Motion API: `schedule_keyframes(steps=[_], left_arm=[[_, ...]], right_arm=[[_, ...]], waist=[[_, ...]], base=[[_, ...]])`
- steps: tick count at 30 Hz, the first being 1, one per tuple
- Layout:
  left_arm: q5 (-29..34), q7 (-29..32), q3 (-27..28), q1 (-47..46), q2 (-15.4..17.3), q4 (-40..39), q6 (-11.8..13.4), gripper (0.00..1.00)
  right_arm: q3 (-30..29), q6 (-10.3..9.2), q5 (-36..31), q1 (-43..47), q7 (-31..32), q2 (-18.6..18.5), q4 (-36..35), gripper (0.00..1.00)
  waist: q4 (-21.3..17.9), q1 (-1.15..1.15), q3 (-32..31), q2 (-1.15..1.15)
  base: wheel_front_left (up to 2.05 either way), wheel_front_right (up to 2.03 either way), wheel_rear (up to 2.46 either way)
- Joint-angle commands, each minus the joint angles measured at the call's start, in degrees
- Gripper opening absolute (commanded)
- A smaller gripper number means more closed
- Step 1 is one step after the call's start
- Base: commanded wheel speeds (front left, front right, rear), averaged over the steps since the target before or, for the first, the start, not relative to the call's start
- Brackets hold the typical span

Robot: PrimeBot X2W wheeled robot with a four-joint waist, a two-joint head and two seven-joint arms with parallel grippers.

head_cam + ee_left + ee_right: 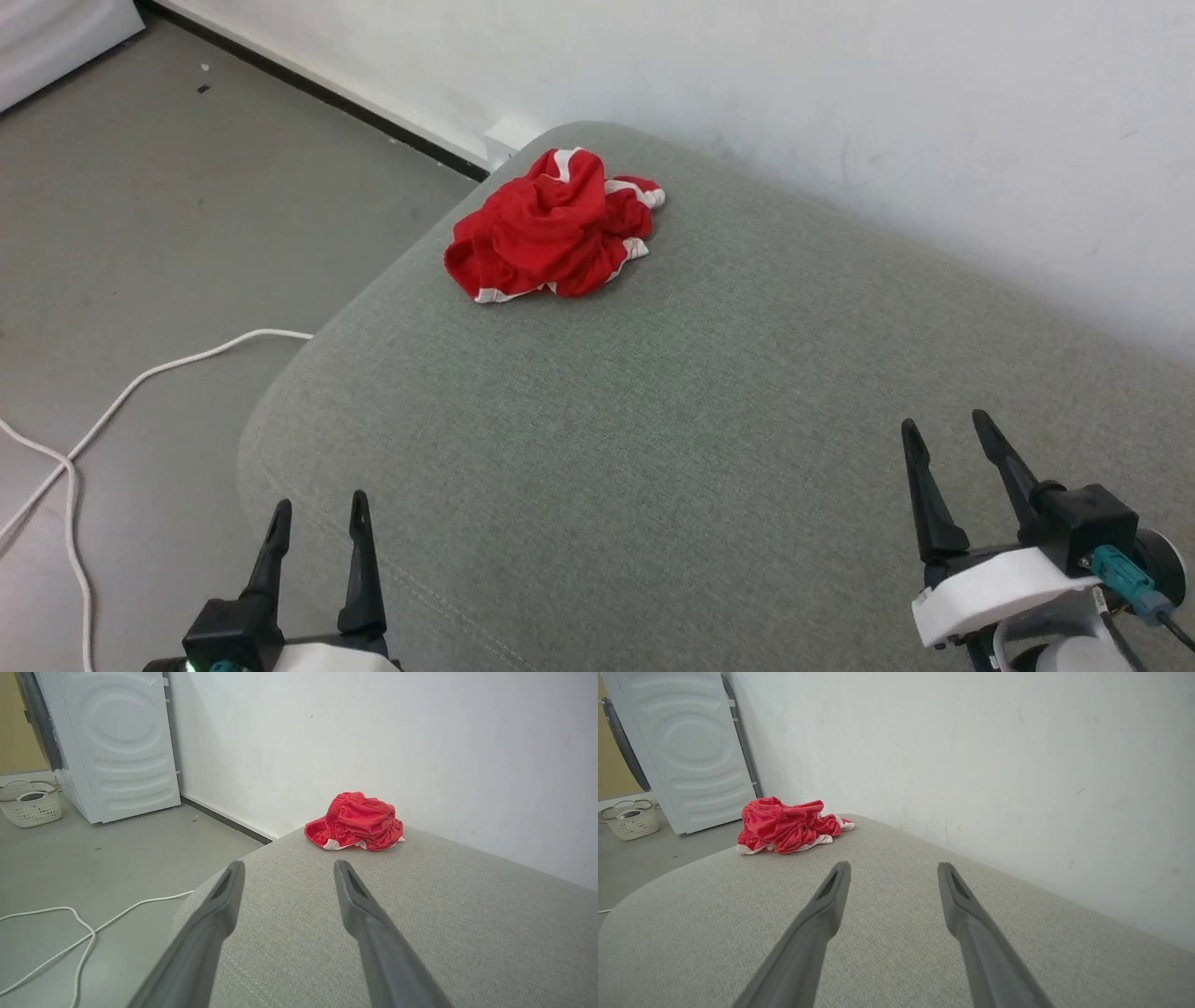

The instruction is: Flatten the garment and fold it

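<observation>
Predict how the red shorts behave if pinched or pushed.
Probably floppy: the red shorts lie crumpled in soft folds, so a pinch likely lifts one layer while the rest drapes. Pushed, they'd likely bunch on the woven grey cushion rather than slide.

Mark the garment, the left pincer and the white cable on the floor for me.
Garment (551, 229): head view, middle of the crumpled red heap.
Left pincer (321, 500): head view, midway between its open fingertips.
White cable (140, 375): head view, its bend on the floor.
</observation>
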Motion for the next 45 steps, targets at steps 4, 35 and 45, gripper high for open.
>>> schedule_keyframes(steps=[4,35,45], left_arm=[[-0.19,-0.27,0.32,0.47,0.10,0.44,0.16,1.00],[-13.72,26.49,1.64,-51.43,13.40,11.56,-6.44,1.00],[-21.32,29.18,-3.76,-60.29,18.96,26.25,-9.23,1.00]], right_arm=[[-0.12,-0.05,0.07,-0.10,-0.36,0.11,-0.25,1.00],[-0.64,-0.05,-9.70,-5.33,10.16,0.11,-19.80,1.00],[1.48,-0.05,-14.02,-7.31,14.69,0.11,-27.16,1.00]], waist=[[-0.32,0.00,-0.49,0.00],[-4.22,0.00,16.72,0.00],[-9.20,0.00,23.50,0.00]], base=[[0.00,0.00,0.00],[0.00,0.00,0.00],[0.00,0.00,0.00]])
